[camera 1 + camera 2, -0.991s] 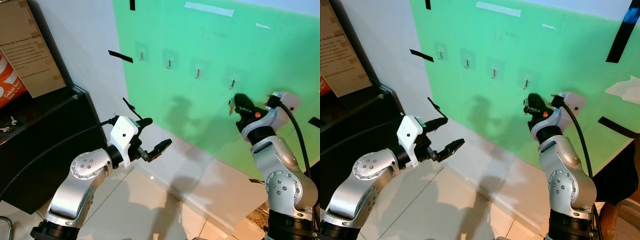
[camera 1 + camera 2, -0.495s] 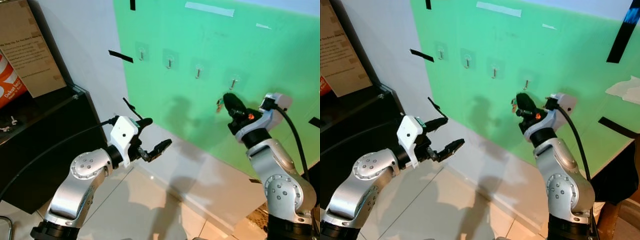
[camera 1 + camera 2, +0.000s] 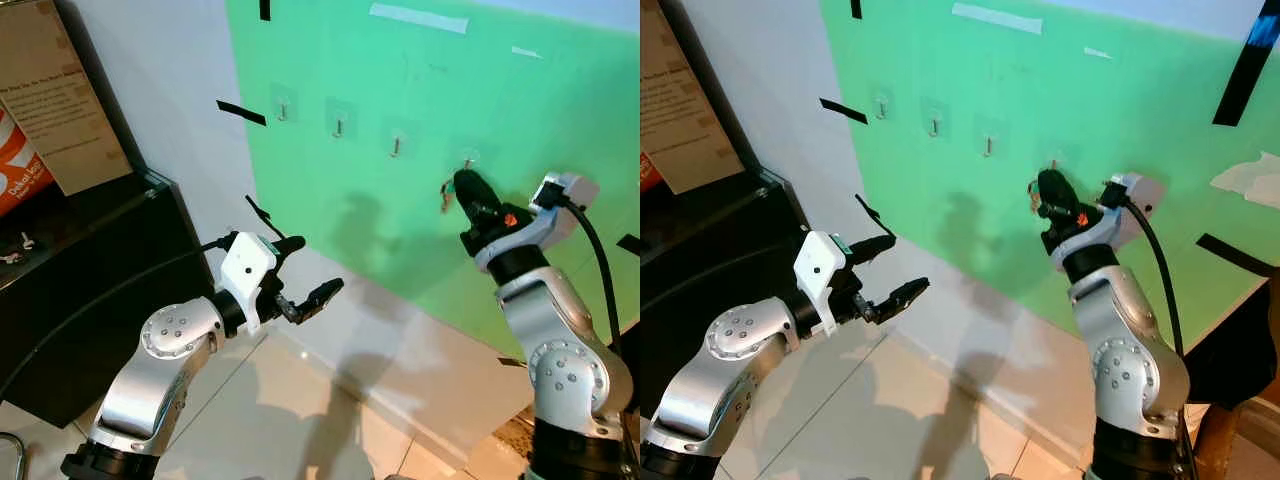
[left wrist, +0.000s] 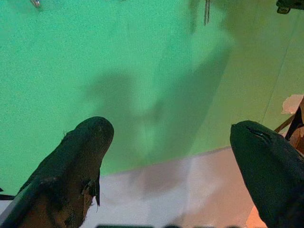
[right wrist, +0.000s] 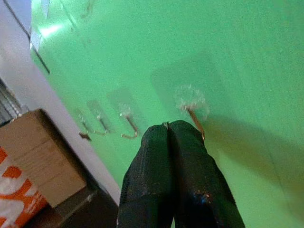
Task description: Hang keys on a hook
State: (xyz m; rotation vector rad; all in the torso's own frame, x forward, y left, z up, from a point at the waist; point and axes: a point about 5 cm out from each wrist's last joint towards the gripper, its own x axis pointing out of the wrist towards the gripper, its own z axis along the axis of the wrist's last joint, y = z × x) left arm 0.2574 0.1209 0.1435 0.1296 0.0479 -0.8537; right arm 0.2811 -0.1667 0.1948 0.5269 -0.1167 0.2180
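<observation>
Keys (image 3: pixel 446 196) dangle from the closed right end effector (image 3: pixel 466 187), just below the hook (image 3: pixel 467 160)

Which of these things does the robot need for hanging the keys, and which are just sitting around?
Needed:
keys, pinched in the right gripper
rightmost hook, right by the fingertips
green board carrying the four hooks

Just around:
other three hooks
left gripper, open, idle
printed box
black cabinet
</observation>
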